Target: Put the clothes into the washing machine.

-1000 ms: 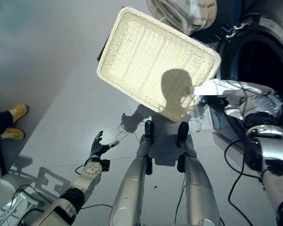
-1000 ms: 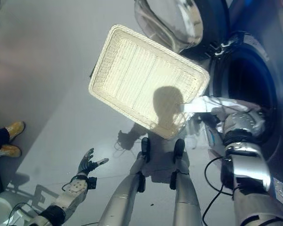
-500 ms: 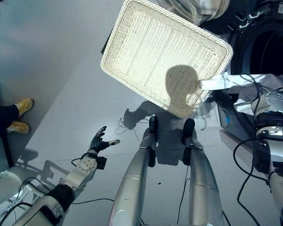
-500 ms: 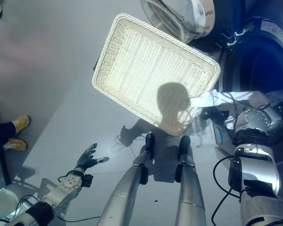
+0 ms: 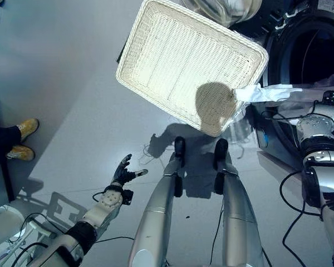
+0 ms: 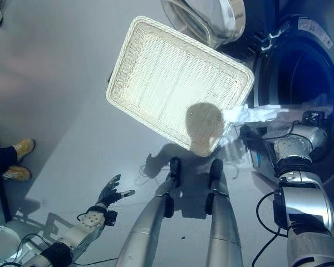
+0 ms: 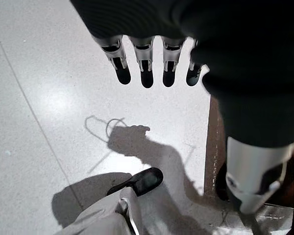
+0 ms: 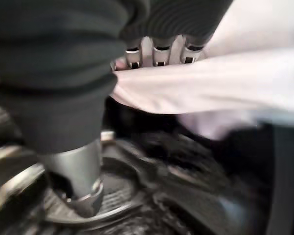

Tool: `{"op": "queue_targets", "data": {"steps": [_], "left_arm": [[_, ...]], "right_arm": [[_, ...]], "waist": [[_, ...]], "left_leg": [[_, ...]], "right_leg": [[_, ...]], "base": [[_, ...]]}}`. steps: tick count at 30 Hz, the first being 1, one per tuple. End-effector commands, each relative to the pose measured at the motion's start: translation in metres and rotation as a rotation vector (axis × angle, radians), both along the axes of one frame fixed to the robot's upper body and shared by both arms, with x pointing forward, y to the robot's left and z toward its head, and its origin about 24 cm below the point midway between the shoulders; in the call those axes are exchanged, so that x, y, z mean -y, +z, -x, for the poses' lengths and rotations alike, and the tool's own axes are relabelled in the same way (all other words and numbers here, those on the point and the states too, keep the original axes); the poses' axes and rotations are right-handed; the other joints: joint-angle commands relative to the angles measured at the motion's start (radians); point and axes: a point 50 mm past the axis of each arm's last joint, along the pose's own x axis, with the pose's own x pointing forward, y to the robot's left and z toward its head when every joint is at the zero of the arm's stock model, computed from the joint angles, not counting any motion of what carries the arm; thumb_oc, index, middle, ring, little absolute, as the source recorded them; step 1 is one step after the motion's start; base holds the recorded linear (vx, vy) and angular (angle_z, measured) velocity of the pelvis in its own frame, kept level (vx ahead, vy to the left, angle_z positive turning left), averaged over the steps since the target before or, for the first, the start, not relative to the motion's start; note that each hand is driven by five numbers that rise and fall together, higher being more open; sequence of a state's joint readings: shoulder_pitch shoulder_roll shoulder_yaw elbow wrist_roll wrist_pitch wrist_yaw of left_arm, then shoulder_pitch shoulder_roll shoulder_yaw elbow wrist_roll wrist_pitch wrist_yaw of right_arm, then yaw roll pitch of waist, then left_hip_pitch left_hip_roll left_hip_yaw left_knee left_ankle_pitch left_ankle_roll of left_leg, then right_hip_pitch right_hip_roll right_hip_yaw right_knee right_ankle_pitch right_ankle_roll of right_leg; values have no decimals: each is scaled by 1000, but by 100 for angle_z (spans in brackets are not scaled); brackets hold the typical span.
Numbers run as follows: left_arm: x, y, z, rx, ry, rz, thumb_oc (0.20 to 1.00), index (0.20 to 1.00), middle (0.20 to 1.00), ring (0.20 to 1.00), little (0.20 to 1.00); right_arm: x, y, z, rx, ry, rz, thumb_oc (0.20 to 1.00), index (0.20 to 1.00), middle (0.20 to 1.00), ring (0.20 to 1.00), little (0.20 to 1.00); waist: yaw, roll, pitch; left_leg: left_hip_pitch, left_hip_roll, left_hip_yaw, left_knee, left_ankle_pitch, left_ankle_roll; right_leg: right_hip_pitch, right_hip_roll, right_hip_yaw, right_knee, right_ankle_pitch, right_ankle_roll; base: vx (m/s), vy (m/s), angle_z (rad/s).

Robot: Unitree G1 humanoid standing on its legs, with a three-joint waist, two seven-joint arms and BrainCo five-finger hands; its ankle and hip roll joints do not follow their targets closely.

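In the right wrist view, the right hand's fingers (image 8: 157,54) reach over a band of white cloth (image 8: 196,85) and their tips sink behind it, so whether they curl round it cannot be told. The cloth stretches taut across the dark mouth of the washing machine (image 5: 317,61). From the head, the right hand (image 6: 312,119) sits at the lower edge of the machine's round opening, and the white cloth runs from it toward the near corner of the basket (image 5: 156,39), where its free end lies against the wicker rim. Part of the cloth is inside the opening and part trails out over the sill.

The basket is a white woven rectangular one, standing on the grey floor (image 5: 61,83) just beside the machine. The machine's glass door (image 6: 206,19) hangs open behind the basket's far corner.

The left hand (image 5: 124,173) hangs low over the floor, well apart from the basket, its fingers straight and spread, holding nothing.

A person's yellow shoes (image 5: 21,139) stand at the edge of the floor on the left.
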State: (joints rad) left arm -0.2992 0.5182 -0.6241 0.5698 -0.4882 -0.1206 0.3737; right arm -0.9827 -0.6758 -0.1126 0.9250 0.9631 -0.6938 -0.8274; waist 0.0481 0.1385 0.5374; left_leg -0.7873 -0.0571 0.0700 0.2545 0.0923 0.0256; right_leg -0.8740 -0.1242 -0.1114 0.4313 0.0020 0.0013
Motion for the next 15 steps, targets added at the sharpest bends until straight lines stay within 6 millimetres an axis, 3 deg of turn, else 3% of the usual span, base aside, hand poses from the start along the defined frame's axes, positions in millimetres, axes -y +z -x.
{"op": "queue_targets", "data": {"steps": [1,3,5,8,9,10,11,12,15], "left_arm": [[0,-15,20,-29,44,37,1000,1000,1000,1000,1000],[-2,-13,19,-31,47,43,1000,1000,1000,1000,1000],[-5,-12,18,-35,44,42,1000,1000,1000,1000,1000],[-6,-15,18,-41,48,43,1000,1000,1000,1000,1000],[-6,-15,16,-41,50,44,1000,1000,1000,1000,1000],[-6,-15,16,-41,50,44,1000,1000,1000,1000,1000],[-5,-15,15,-40,48,45,1000,1000,1000,1000,1000],[-4,-15,14,-34,34,42,1000,1000,1000,1000,1000],[0,-15,11,-24,33,47,1000,1000,1000,1000,1000]], "right_arm": [[-4,114,93,373,-695,390,1000,1000,1000,1000,1000],[-1,111,102,395,-796,372,1000,1000,1000,1000,1000],[7,106,106,415,-773,310,1000,1000,1000,1000,1000],[23,91,102,447,-626,177,1000,1000,1000,1000,1000],[31,81,94,483,-486,105,1000,1000,1000,1000,1000],[31,81,94,483,-486,105,1000,1000,1000,1000,1000],[34,75,87,504,-399,79,1000,1000,1000,1000,1000],[65,28,52,656,17,-56,1000,1000,1000,1000,1000],[52,1,22,681,247,-45,1000,1000,1000,1000,1000]], "waist": [[-44,87,-17],[-49,85,-17],[-51,85,-17],[-49,85,-17],[-44,87,-17],[-44,87,-17],[-42,89,-17],[-33,94,-17],[-27,103,-17]], "left_leg": [[64,4,13,-27,-32,-52],[62,5,14,-20,-34,-54],[55,6,15,-13,-33,-55],[56,4,14,-17,-28,-55],[56,2,12,-19,-26,-54],[56,2,12,-19,-26,-54],[56,1,11,-19,-26,-54],[64,-6,10,-34,-17,-54],[67,-8,10,-51,-9,-54]], "right_leg": [[60,112,-29,87,-117,15],[57,109,-29,91,-117,17],[52,105,-30,93,-115,19],[53,105,-27,85,-111,19],[54,103,-27,78,-106,18],[54,103,-27,78,-106,18],[54,102,-28,76,-105,18],[62,97,-32,68,-103,16],[67,94,-36,51,-94,17]], "base": [[-4,103,-15],[-7,38,-18],[-9,11,-6],[-21,11,6],[0,0,0],[-9,-14,5],[-17,-6,10],[-24,-5,13],[-26,-10,19]]}}
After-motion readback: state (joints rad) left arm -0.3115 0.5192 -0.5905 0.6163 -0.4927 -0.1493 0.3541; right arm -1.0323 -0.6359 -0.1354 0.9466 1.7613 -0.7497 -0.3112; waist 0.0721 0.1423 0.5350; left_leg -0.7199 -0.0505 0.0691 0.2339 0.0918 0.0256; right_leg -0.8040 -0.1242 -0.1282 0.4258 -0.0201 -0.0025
